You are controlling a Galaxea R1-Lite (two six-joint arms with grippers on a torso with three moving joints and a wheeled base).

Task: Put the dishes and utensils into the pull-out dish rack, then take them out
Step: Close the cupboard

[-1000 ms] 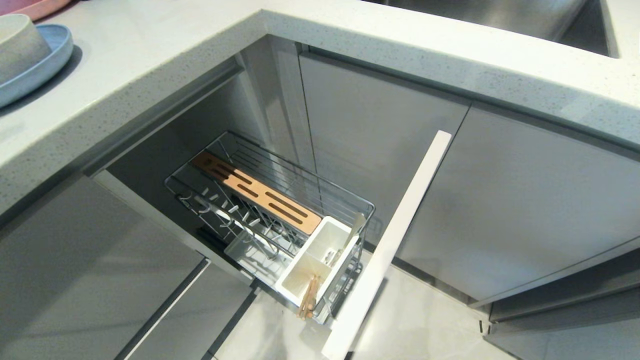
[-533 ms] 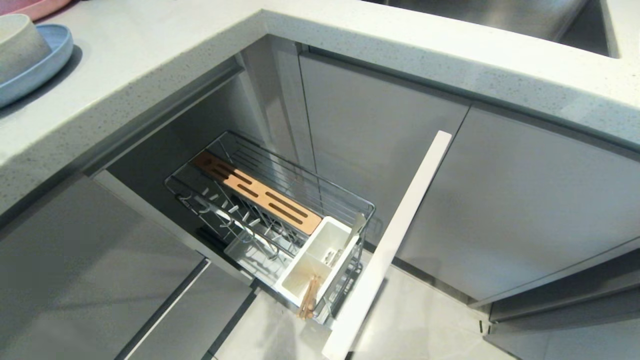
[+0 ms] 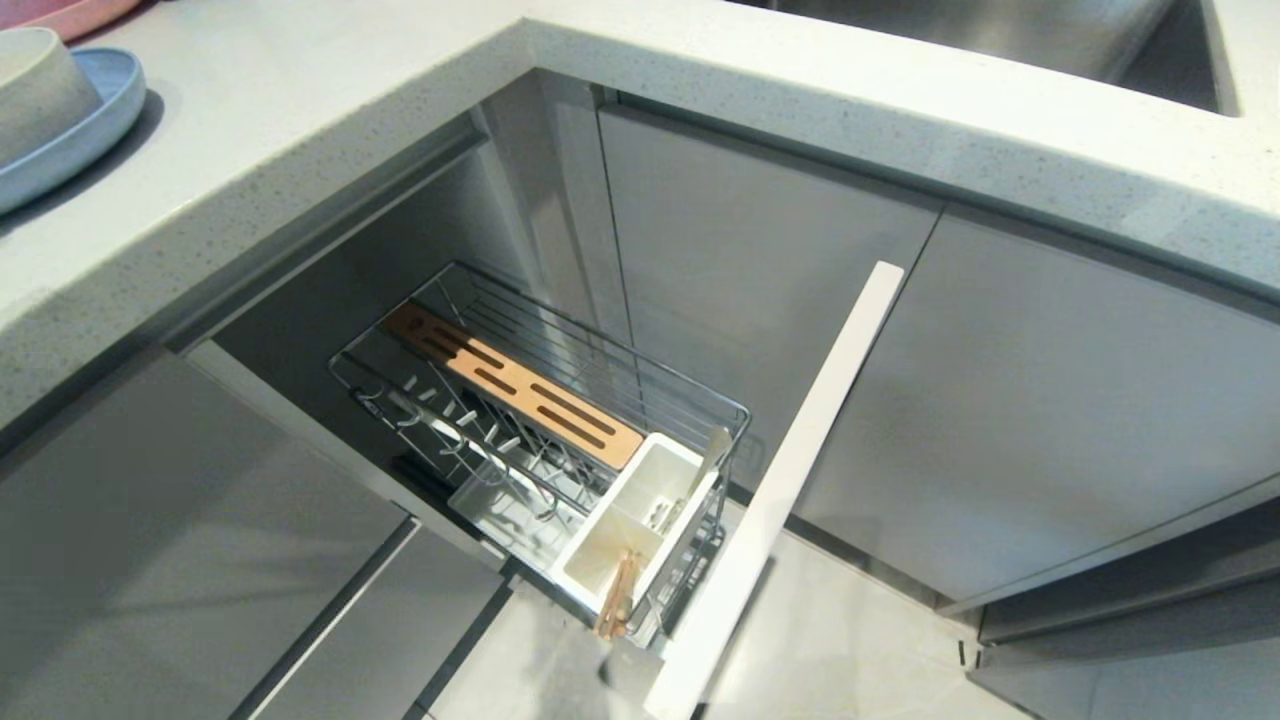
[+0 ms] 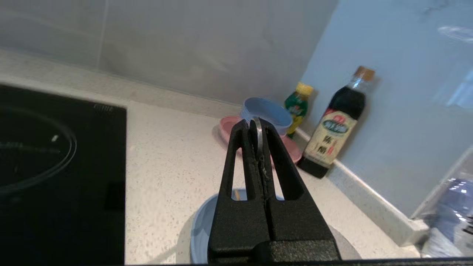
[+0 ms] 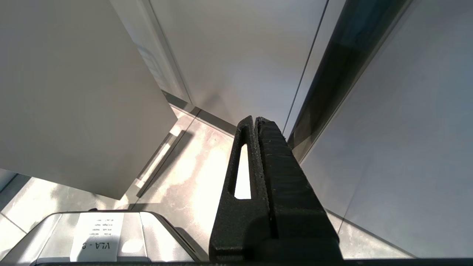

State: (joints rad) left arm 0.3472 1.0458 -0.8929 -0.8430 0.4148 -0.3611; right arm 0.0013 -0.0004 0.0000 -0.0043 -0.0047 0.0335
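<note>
The pull-out dish rack stands drawn out below the counter, its grey door front edge-on. Wooden chopsticks and a silver spoon stand in its white caddy. The off-white bowl sits on the pale-blue plate at the counter's far left. In the left wrist view my left gripper hangs over the plate, shut on the thin silver handle of a spoon. My right gripper is shut and empty, low beside the cabinet doors.
A small blue bowl on a pink plate stands by the wall with two bottles. A black cooktop lies beside the plate. A sink is set in the counter at the back right.
</note>
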